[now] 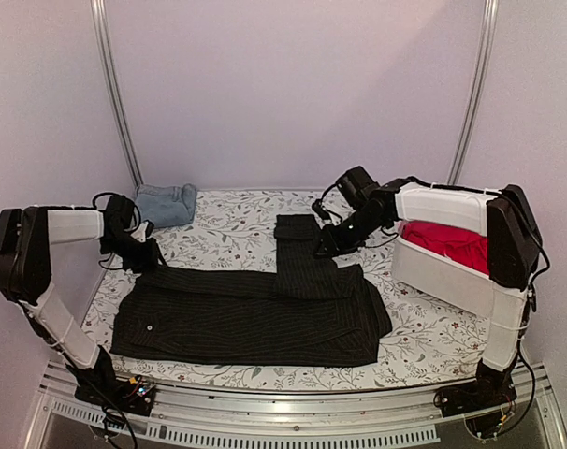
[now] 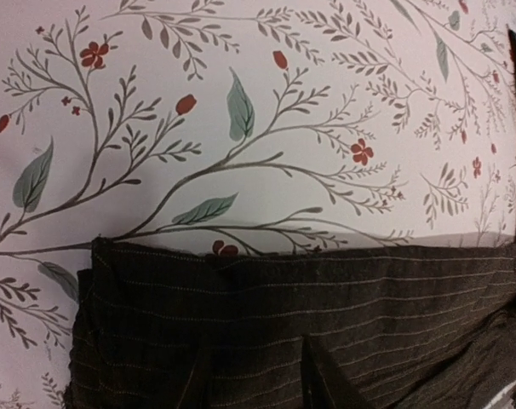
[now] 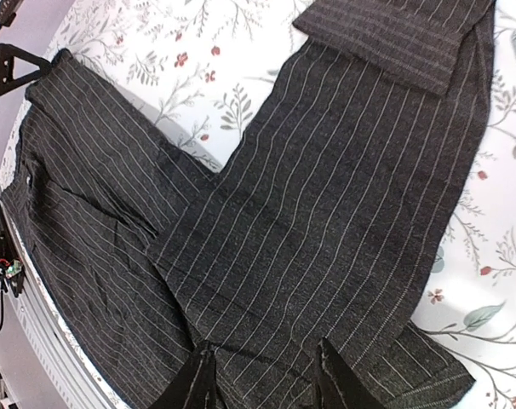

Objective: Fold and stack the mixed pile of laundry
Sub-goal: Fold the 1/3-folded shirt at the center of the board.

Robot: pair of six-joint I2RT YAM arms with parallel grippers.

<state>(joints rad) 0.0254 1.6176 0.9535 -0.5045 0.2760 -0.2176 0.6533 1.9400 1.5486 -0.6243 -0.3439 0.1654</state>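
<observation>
At the far left, the left gripper (image 1: 141,249) is seen low over the floral-patterned table cover (image 1: 237,210), just beside the far-left corner of a black pinstriped woven shirt (image 1: 246,313). Its fingers are only dimly shown in the left wrist view and are too dark from above, but it is part open. Behind it, a folded light blue denim piece (image 1: 167,203) is laid at the far-left corner of the table, apart from the shirt. The shirt is spread flat across the middle of the cover, near the front edge, with one long pinstriped panel (image 1: 298,245), possibly a sleeve, turned up toward the far side. Over that panel the right gripper (image 3: 262,385) is held with its fingers (image 3: 198,379) set apart and nothing between them but the cloth below. At the right, a bright red cloth (image 1: 447,241) is seen heaped in a white plastic bin (image 1: 433,276). Trouble is judged likeliest at the pinch. Where layers overlap, two may be caught together, or only the top one, and the fold would be skewed. If one corner is lifted alone, the whole shirt may be dragged toward the front edge. No brand, label or legible writing is found; only a small pale button (image 1: 149,327) is made out.
</observation>
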